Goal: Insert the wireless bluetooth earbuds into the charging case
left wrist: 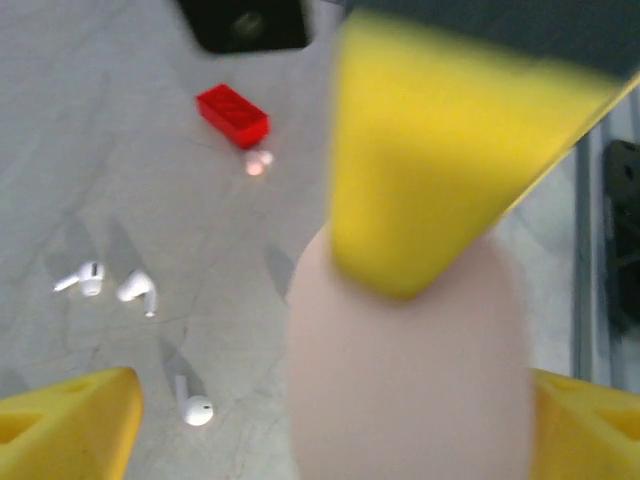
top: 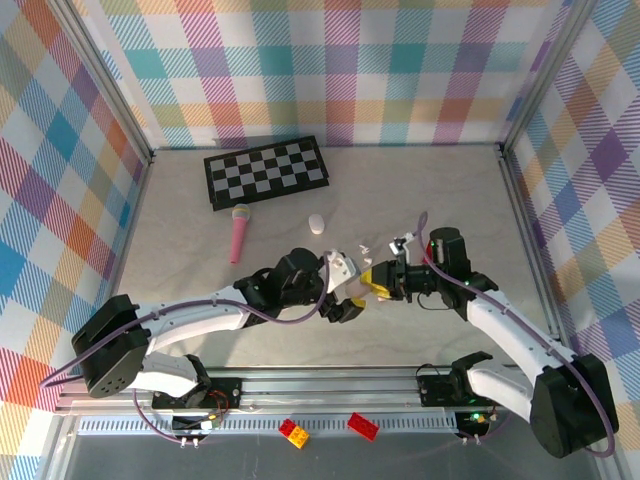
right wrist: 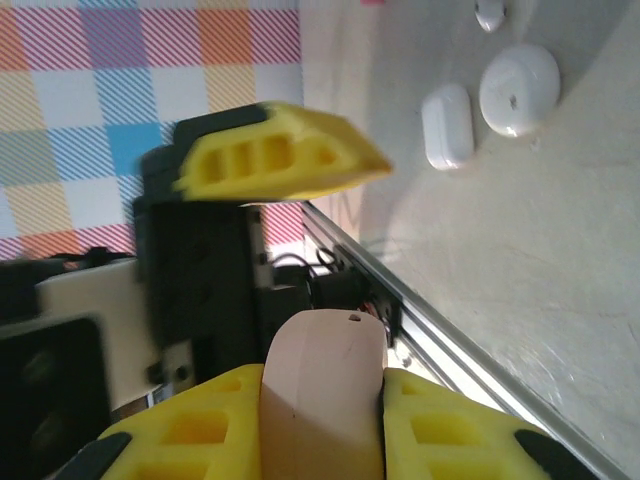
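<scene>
Top view: the left gripper (top: 350, 295) and the right gripper (top: 380, 284) meet mid-table (top: 200, 250), with bare surface on either side and the plaid walls (top: 60, 150) well apart.

Left wrist: its fingers stand wide on either side of the pink charging case (left wrist: 410, 390). Three white earbuds (left wrist: 137, 288) lie on open surface to the left.

Right wrist: its fingers clamp that case.

Case (right wrist: 322, 360) pale pink, pincer fingers (right wrist: 190, 440) yellow, earbuds (left wrist: 135, 288) white, brick (left wrist: 232, 115) red, desk (left wrist: 120, 200) grey with faint marbling, board (top: 266, 171) chequered black and white, microphone (top: 240, 233) pink, walls (top: 330, 70) pastel plaid of blue, orange, purple, green and yellow
</scene>
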{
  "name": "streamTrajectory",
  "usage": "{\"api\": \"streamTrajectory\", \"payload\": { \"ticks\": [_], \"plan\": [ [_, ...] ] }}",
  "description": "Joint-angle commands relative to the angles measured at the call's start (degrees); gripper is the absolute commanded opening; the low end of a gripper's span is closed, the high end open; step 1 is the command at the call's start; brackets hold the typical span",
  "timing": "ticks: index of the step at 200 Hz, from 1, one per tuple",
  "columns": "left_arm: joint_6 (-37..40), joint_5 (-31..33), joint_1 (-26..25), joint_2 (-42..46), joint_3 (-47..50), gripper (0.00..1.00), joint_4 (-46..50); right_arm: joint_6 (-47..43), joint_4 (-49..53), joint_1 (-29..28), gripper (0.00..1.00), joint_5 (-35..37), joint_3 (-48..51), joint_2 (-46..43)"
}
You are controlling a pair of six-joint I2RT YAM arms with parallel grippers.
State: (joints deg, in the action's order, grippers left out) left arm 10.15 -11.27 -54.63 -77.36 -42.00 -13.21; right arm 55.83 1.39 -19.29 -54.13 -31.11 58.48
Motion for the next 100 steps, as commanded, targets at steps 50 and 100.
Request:
{"api": "streamTrajectory", "payload": {
  "ticks": [50,100],
  "plan": [
    [-6.29,-0.73,3.92,-0.06,6.18,0.99,-34.54,20.77,-29.16,8.85,0.21,-4.27,2.29,-0.91],
    [-10.01,-5.54,6.97,-5.71,7.37,0.98,-50.91,30.78,-40.45,9.86,0.21,-3.80,2.55,0.14]
  ]
}}
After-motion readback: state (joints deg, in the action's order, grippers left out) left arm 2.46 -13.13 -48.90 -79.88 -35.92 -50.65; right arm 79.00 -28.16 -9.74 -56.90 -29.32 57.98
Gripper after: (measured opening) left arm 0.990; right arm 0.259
